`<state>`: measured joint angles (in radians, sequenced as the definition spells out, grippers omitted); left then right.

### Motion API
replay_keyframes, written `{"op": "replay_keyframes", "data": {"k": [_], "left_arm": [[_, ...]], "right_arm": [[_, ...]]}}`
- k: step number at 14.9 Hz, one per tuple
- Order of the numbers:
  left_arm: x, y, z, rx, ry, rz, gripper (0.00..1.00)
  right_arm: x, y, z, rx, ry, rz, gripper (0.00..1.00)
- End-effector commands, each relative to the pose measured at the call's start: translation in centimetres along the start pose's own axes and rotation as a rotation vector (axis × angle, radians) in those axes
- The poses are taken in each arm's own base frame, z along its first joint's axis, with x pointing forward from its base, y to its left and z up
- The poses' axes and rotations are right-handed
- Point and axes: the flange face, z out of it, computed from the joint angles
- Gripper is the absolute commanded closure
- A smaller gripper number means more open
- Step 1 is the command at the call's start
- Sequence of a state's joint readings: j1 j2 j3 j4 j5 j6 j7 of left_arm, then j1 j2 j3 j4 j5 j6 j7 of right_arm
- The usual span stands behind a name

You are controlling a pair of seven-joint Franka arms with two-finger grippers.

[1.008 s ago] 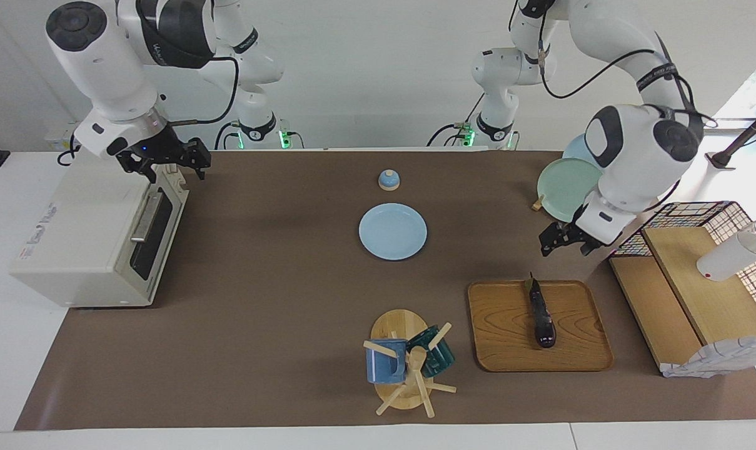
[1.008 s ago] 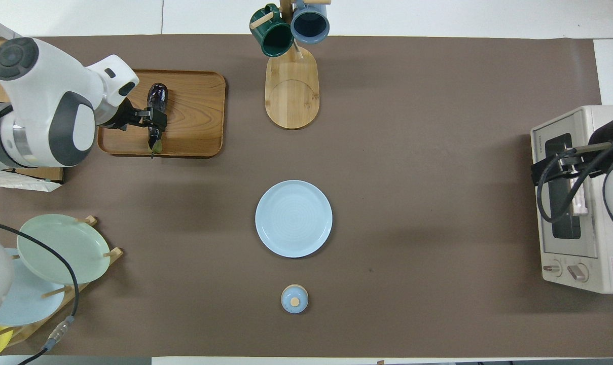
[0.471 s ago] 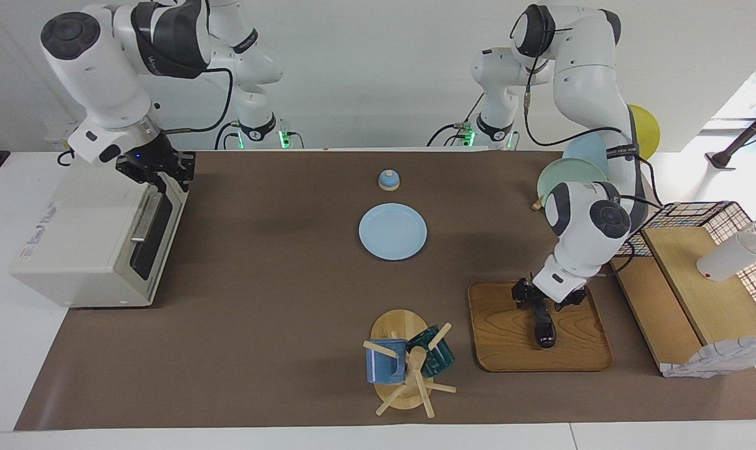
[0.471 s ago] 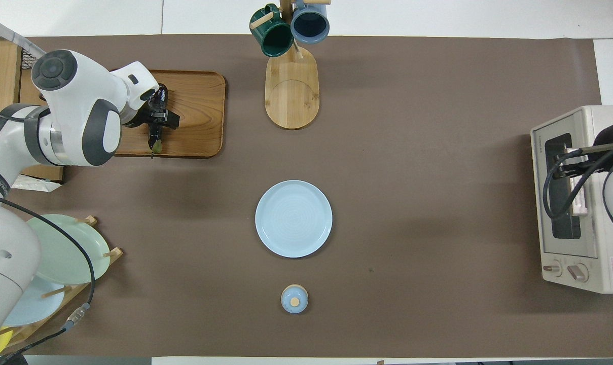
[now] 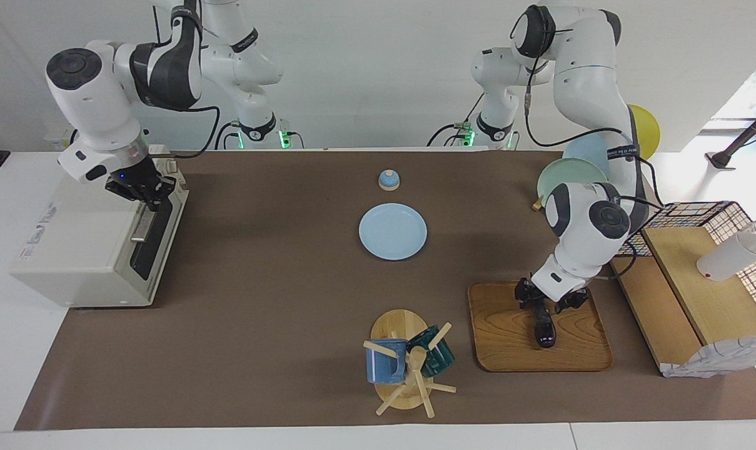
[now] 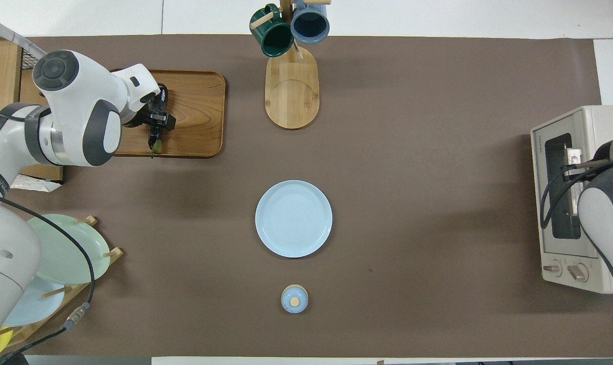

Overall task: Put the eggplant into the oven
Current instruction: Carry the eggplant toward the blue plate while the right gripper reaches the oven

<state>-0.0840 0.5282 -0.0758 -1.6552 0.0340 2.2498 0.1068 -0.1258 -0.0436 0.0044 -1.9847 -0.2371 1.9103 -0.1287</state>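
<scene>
The dark purple eggplant (image 5: 545, 329) lies on a wooden tray (image 5: 509, 337) toward the left arm's end of the table. Its stem end shows in the overhead view (image 6: 154, 141). My left gripper (image 5: 542, 305) is down on the eggplant's stem half, with a finger on each side, closing on it. The eggplant still rests on the tray (image 6: 200, 111). The cream-white oven (image 5: 77, 237) stands at the right arm's end with its dark glass door closed. My right gripper (image 5: 145, 189) is at the upper end of the door's metal handle (image 5: 141, 224). The oven also shows in the overhead view (image 6: 565, 213).
A light blue plate (image 5: 393, 231) lies mid-table, with a small blue lidded pot (image 5: 388, 180) nearer the robots. A mug tree (image 5: 409, 362) with two mugs stands beside the tray. A plate rack (image 5: 568, 178) and a wooden shelf with a wire basket (image 5: 696, 281) stand at the left arm's end.
My left gripper came down from above the table onto the eggplant and its fingers narrowed around it. My right gripper moved from above the oven's corner down to the door handle.
</scene>
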Motion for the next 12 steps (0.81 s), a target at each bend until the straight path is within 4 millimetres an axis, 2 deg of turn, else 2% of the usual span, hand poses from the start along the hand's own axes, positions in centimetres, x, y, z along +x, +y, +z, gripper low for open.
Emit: {"op": "replay_keyframes", "data": {"k": [1, 3, 4, 5, 7, 9, 11, 12], "left_arm": [[0.2, -0.4, 0.3, 0.023, 0.009, 0.021, 0.52], [0.1, -0.4, 0.4, 0.023, 0.005, 0.021, 0.72], [0.1, -0.5, 0.3, 0.023, -0.005, 0.021, 0.88], [0.1, -0.6, 0.1, 0.021, -0.02, 0.019, 1.0], [0.1, -0.6, -1.6, 0.01, -0.039, 0.005, 1.0], [-1.2, 0.0, -6.8, -0.039, -0.049, -0.06, 1.0], [-3.8, 2.0, -11.5, -0.072, -0.101, -0.148, 1.0], [-5.5, 4.5, -13.4, -0.067, -0.14, -0.176, 1.0]], "right_arm": [[-0.5, 0.2, 0.9, -0.071, -0.009, -0.044, 1.0], [-0.6, 0.3, 1.2, -0.079, -0.014, -0.061, 1.0], [-0.7, 0.2, 1.5, -0.077, -0.019, -0.063, 1.0], [-0.7, 0.0, 1.8, -0.075, -0.018, -0.057, 1.0], [-0.7, -0.2, 2.4, -0.07, -0.006, -0.061, 1.0], [-0.8, -0.8, 3.5, -0.056, 0.002, -0.065, 1.0], [-0.7, -1.8, 4.5, -0.048, 0.021, -0.075, 1.0], [-0.4, -2.5, 4.8, -0.026, 0.026, -0.065, 1.0]]}}
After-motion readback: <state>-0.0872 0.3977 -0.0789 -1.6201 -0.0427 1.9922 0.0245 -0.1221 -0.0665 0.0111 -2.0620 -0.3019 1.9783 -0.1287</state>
